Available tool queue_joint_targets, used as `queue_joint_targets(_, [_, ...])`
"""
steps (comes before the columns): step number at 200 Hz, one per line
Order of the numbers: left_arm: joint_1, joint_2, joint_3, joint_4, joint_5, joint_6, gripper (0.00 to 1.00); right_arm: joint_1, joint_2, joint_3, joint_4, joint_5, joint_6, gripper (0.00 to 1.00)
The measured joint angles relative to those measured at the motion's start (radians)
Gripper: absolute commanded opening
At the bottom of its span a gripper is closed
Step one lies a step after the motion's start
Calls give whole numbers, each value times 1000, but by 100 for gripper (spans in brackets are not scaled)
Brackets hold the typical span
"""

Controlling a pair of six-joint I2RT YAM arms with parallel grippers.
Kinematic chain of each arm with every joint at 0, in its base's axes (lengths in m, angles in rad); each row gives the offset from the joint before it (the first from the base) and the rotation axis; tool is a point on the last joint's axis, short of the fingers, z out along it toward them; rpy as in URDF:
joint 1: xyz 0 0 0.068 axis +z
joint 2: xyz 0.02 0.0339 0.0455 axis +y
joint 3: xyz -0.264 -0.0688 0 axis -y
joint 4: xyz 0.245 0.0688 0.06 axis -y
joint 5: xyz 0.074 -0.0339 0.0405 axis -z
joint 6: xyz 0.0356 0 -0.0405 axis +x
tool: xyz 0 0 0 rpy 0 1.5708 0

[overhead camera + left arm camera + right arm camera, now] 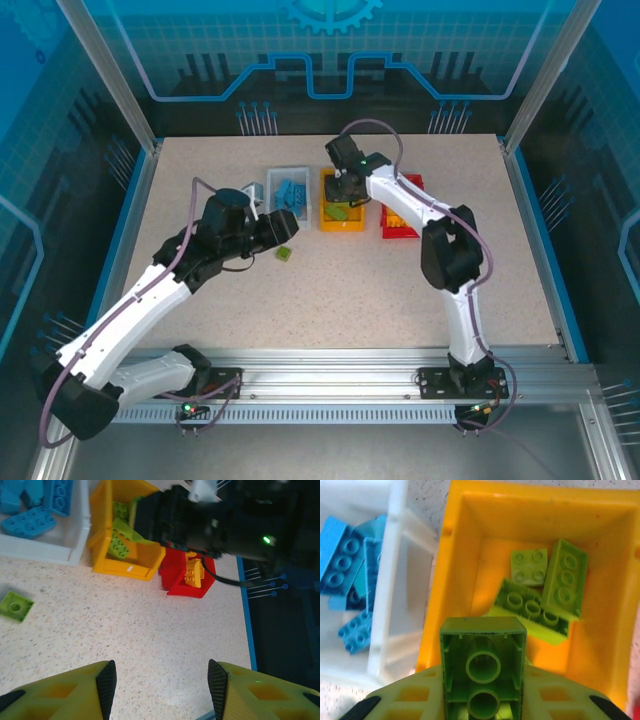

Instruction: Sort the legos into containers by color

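My right gripper [346, 188] hangs over the yellow-orange bin [326, 205], shut on a green brick [482, 645] whose hollow underside faces the wrist camera. Several green bricks [540, 592] lie inside that bin [470, 545]. The white-grey bin [274, 181] to its left holds several blue bricks [347, 565]. The red bin [176, 589] on the right holds yellow-orange bricks [193, 573]. One flat green brick [285, 254] lies loose on the table, just in front of my left gripper [288, 228]. The left gripper [162, 690] is open, with nothing between its fingers, and the loose green brick [16, 606] is off to its left.
The three bins stand in a row at the back middle of the speckled table [340, 290]. The right arm [225, 525] reaches across above the yellow and red bins. A blue rim [245, 610] marks the table's right edge.
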Motion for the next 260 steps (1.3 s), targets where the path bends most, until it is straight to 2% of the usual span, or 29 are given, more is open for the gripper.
queue_joint_targets(24, [-23, 43, 22, 19, 0, 21, 55, -26, 94, 110, -24, -52, 16, 40])
queue_joint_targets(69, [-129, 127, 134, 21, -71, 103, 55, -39, 112, 133, -48, -113, 39, 54])
queue_joint_targets(105, [-187, 165, 198, 16, -143, 159, 55, -39, 93, 128, -43, -127, 43, 56])
queue_joint_targets(145, [-170, 172, 208, -72, -211, 167, 56, -39, -125, -60, 0, -111, 43, 52])
queue_joint_targets(177, [-51, 209, 205, -159, -191, 145, 64, -20, -425, -322, 103, -62, 26, 52])
queue_joint_targets(208, [51, 274, 164, -207, -177, 188, 71, 110, -675, -608, 217, -7, -7, 56])
queue_joint_targets(236, [72, 371, 119, -209, -172, 269, 76, 319, -800, -854, 326, 13, -49, 65])
queue_joint_targets(260, [76, 460, 89, -188, -161, 369, 78, 449, -869, -1007, 382, 21, -41, 66])
